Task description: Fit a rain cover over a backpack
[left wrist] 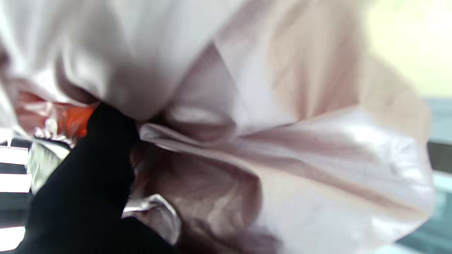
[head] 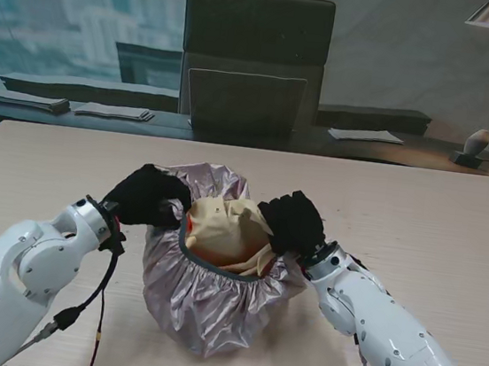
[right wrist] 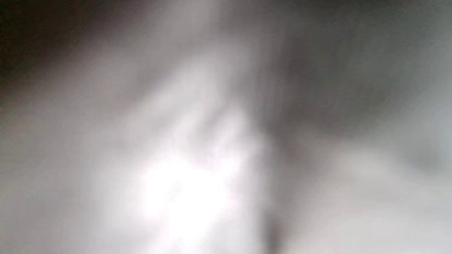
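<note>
One backpack (head: 231, 231), tan with orange, sits centre frame on the table (head: 453, 227), wrapped in one silver cover (head: 203, 298). Cover is on the underside and sides; the elastic rim still gapes, so the top is left to close. Left hand (head: 143, 196) is at the rim at centre-left, right hand (head: 293, 222) grips it centre-right, the left with fingers part open, the right with fingers closed on fabric. One chair (head: 253, 59) sits upper centre.

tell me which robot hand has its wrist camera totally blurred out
The right robot hand: its wrist view is grey blur. The left robot hand view shows the rain cover.
</note>
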